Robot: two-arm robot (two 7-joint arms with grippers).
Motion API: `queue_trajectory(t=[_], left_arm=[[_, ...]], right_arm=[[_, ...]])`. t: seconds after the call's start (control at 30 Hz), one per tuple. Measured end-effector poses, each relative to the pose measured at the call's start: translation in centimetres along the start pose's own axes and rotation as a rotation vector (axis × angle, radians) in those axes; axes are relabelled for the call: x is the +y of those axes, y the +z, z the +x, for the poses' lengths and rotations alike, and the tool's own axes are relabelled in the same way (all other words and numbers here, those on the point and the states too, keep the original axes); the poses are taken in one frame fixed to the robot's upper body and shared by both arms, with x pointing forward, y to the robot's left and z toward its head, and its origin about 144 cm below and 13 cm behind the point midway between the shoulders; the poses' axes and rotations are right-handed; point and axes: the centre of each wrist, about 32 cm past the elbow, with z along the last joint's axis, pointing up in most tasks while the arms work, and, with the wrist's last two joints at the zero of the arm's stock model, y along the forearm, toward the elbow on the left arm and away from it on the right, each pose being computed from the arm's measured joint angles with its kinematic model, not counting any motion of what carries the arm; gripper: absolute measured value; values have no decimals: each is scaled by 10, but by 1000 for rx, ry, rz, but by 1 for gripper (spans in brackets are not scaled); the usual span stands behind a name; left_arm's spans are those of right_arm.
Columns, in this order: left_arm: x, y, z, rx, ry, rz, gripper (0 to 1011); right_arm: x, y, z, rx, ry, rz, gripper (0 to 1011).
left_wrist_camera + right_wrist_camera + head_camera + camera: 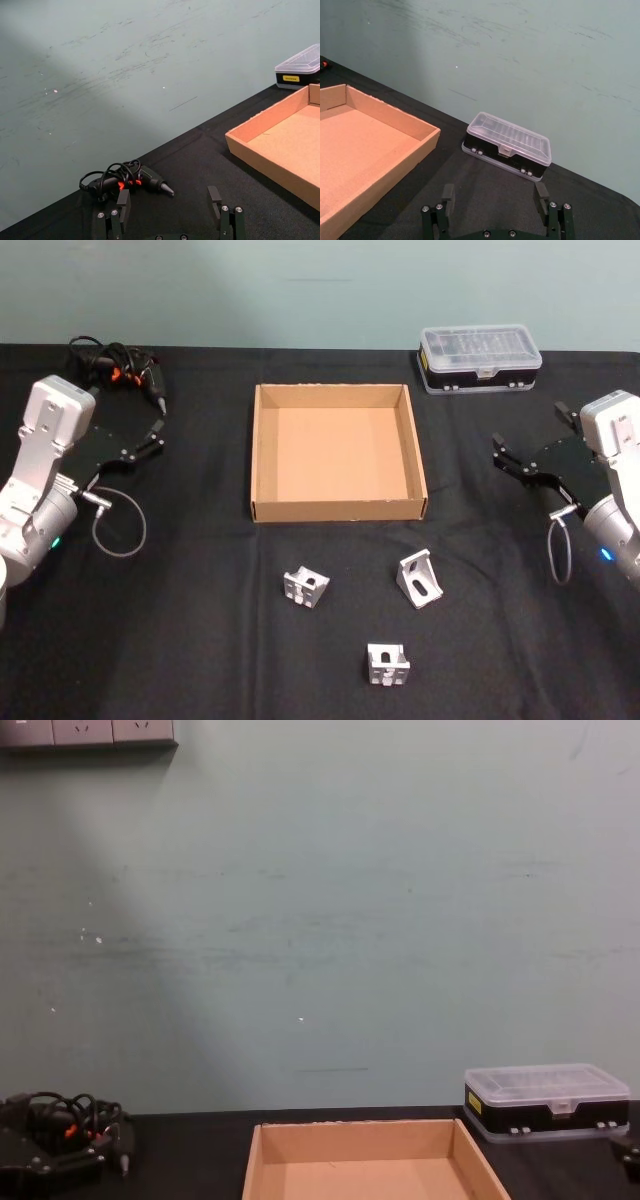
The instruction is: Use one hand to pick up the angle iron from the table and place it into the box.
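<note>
angle irons point(419, 578) on table point(200, 640), right hand point(527, 430) well apart

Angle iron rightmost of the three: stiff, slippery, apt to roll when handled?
Likely rigid: the angle iron looks like solid silvery metal. Its smooth faces may slip in a grip. Flat-sided, it should slide on the table rather than roll.

I see a black case with a clear lid point(481, 359) near the far edge of the tabletop point(200, 660), toward its right corner. A black corded power tool point(130, 366) with orange marks lies at the far left corner. Wall sockets point(88, 731) sit high on the teal wall point(320, 920).
</note>
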Motion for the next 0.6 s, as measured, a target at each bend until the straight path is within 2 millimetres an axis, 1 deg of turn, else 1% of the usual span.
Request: queue_trajectory(t=[0.37,0.47,0.53,0.57,0.6], left_arm=[[0,0,0,0,0,0,1000],[0,0,0,0,0,0,1000],[0,0,0,0,0,0,1000],[0,0,0,0,0,0,1000],[0,0,0,0,0,0,1000]], right_arm=[[-1,4,4,1,-9,13,1003],[-2,9,9,4,-8,29,1003],[-3,17,16,7,1,54,1003],[-3,17,16,7,1,54,1003],[-4,23,21,7,11,68,1003]])
